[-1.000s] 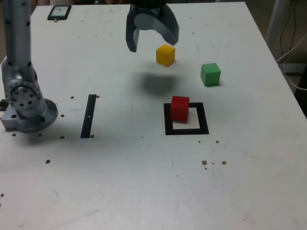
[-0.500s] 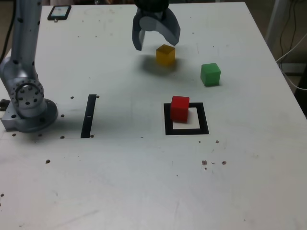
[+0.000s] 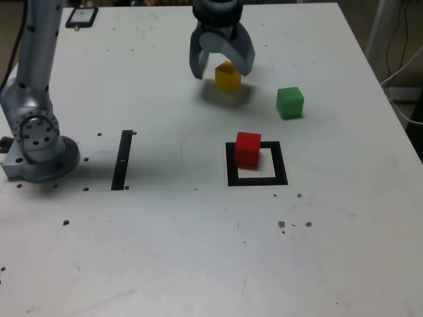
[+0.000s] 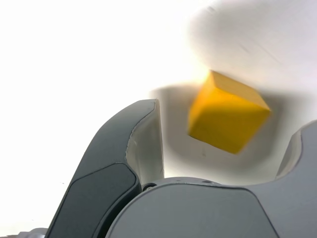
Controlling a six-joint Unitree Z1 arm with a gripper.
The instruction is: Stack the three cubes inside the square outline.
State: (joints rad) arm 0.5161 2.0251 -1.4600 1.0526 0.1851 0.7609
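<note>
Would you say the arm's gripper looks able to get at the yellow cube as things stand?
Probably yes: the gripper is open above the yellow cube, and nothing appears to stand between them.

White table (image 3: 165,244) with red (image 3: 248,150), yellow (image 3: 228,77) and green cubes (image 3: 290,103), black square outline (image 3: 281,164), apparent phone (image 3: 82,18).

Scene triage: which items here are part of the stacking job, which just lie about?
Job:
- matte red cube
- matte yellow cube
- matte green cube
- black square outline

Lying about:
- thin straight black strip
- small dark-framed rectangular object
</note>
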